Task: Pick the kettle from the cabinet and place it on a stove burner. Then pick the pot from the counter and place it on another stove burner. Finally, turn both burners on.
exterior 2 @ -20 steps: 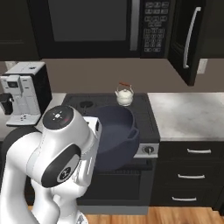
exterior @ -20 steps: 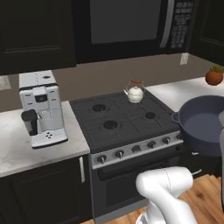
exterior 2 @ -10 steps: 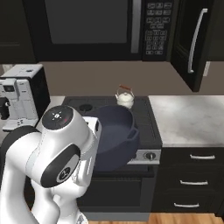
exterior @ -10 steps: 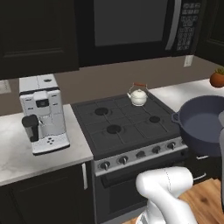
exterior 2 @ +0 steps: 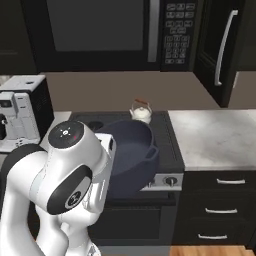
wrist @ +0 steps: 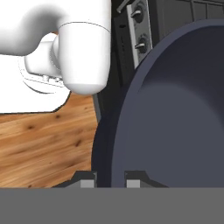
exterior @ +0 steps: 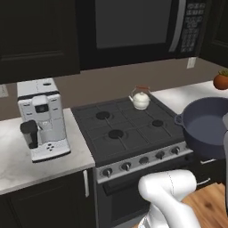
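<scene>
The wide dark navy pot (exterior: 208,127) hangs lifted over the front right corner of the stove, and in the right base view the pot (exterior 2: 129,152) sits partly behind my arm. My gripper (wrist: 110,180) is shut on the pot's rim (wrist: 105,144), one fingertip on each side of the wall. The small cream kettle (exterior: 141,99) stands upright on the rear right burner, also seen as the kettle (exterior 2: 140,112) just behind the pot. The front left burner (exterior: 116,133) and rear left burner (exterior: 103,115) are bare. The black cabinet (exterior 2: 222,45) with its silver bar handle is at upper right.
A white coffee machine (exterior: 42,120) stands on the counter left of the stove. The microwave (exterior: 133,26) hangs above the stove. Knobs (exterior: 142,160) line the stove's front. Marbled counter (exterior 2: 215,137) lies to the right, above drawers (exterior 2: 220,210). A potted plant (exterior: 221,81) sits at the far right.
The whole picture has shifted slightly in both base views, so the camera has moved. The pot stays in my grip and the kettle stays on its burner.
</scene>
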